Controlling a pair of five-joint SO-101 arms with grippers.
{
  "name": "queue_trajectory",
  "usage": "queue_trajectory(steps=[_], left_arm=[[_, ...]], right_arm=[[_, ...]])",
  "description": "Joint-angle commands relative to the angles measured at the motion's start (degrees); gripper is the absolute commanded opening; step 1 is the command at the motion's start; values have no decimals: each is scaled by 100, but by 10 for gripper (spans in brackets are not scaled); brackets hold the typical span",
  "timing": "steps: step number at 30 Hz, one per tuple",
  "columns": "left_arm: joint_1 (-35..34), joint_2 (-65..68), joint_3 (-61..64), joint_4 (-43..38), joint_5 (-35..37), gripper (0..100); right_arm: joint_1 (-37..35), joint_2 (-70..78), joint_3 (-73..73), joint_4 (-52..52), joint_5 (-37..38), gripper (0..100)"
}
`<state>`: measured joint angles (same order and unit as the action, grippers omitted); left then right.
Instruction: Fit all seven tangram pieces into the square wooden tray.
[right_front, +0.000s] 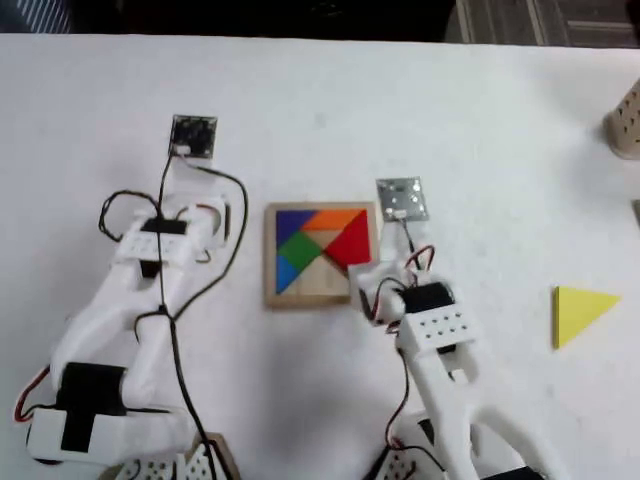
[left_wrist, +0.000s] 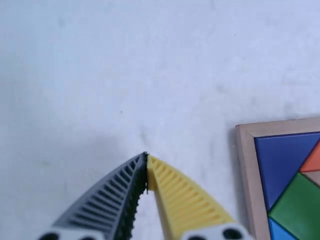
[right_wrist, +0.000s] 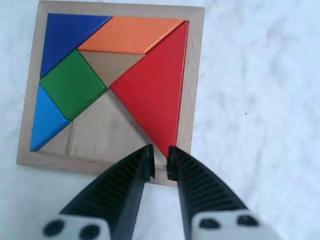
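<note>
In the high view we see the tray (right_front: 271, 256) mid-frame on the bench (right_front: 450, 110), with the yellow triangle (right_front: 580, 313) lying far right. At the left wrist, the left gripper (left_wrist: 146, 161) is clenched on nothing beside the tray. At the right wrist, the right gripper (right_wrist: 160, 162) hangs slightly parted and empty at the tray's rim, by the red triangle (right_wrist: 152, 87).

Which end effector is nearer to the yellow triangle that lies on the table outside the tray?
Right. The right end effector is at the wooden tray's edge by the red triangle, on the yellow triangle's side; the left end effector is beyond the tray's far side.
</note>
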<state>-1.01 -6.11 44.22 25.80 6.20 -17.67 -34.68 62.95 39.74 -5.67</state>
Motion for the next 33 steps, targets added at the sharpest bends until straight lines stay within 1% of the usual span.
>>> queue_trajectory(steps=[1,5,10,19,24,28,33], left_arm=[[-40,-13,-308,-132,53,24],[-48,-22,-299,-132,53,24],[-48,-22,-290,-132,53,24],[-48,-22,-281,-123,53,24],[-48,-22,-281,-123,53,24],[-48,-22,-273,-123,53,24],[-48,-22,-273,-114,53,24]], right_arm=[[40,180,-26,-154,97,141],[4,549,-132,-145,105,141],[-505,1270,-334,-145,246,141],[-66,2316,-1319,462,457,141],[189,2730,-1793,409,1530,141],[400,3029,-2092,13,2488,141],[382,3495,-2629,-347,3209,141]])
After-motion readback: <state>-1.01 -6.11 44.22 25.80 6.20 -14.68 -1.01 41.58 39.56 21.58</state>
